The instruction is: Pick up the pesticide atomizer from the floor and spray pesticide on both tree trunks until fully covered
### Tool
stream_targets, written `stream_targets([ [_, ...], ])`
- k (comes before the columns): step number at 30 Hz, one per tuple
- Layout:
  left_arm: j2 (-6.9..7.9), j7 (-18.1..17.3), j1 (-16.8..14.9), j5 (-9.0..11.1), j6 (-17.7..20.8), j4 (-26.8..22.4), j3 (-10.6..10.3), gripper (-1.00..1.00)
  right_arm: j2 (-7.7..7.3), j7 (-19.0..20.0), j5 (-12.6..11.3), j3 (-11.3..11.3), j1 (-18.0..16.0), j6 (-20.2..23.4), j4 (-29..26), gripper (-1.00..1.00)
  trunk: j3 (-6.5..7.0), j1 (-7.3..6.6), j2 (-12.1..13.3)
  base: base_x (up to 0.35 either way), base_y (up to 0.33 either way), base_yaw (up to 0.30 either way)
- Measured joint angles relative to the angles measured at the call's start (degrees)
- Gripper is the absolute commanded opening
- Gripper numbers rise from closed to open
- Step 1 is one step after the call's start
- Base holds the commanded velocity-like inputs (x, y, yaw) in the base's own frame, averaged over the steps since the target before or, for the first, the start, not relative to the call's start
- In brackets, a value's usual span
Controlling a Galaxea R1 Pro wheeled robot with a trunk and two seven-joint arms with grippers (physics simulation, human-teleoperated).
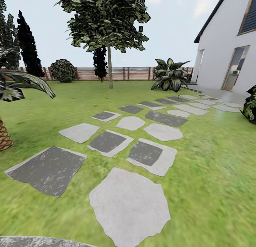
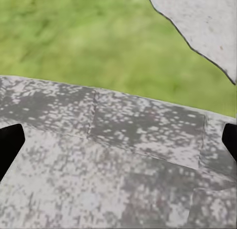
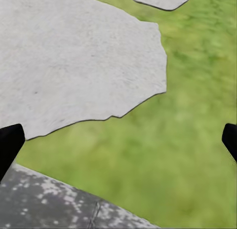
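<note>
Between your two dark fingertips at the left and right edges of the left wrist frame, the left gripper point(image 2: 118, 140) stands spread wide with nothing in it, hanging over a mottled grey paving slab point(image 2: 113, 160) with grass point(image 2: 89, 41) beyond. Your right gripper point(image 3: 118, 140) is likewise spread and empty, over grass with a pale stepping stone point(image 3: 74, 56) filling the upper left of that frame.

Outward, in the head frame, a path of stepping stones point(image 1: 129, 204) runs from the lower centre up toward the right, to the white house point(image 1: 224, 51). A tree point(image 1: 105, 20) with a thin pale trunk point(image 1: 110, 67) stands at upper centre before the brown fence point(image 1: 89, 73); whether it is one of your two targets, you cannot be sure from here. A palm base point(image 1: 4, 133) sits at the left edge and a broad-leaved shrub point(image 1: 170, 76) right of centre.

You have no pesticide atomizer anywhere in these frames, so it is yet to be found on the ground. Expect a slim, rigid, light cylinder, probably smooth and easy to tip. Take it around the middle of the body, fingers square to its sides, leaving the cap free for spraying.
</note>
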Motion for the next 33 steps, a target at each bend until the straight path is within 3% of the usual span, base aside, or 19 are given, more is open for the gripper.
stream_targets([
  [33, 0.0, 0.0, 0.0, 0.0, 0.0, 0.0, 0.0, 1.0, 0.0, 0.0, 0.0, 0.0, 0.0, 0.0, 0.0, 1.0, 0.0, 0.0, 0.0, 0.339, 0.0, 0.0],
])
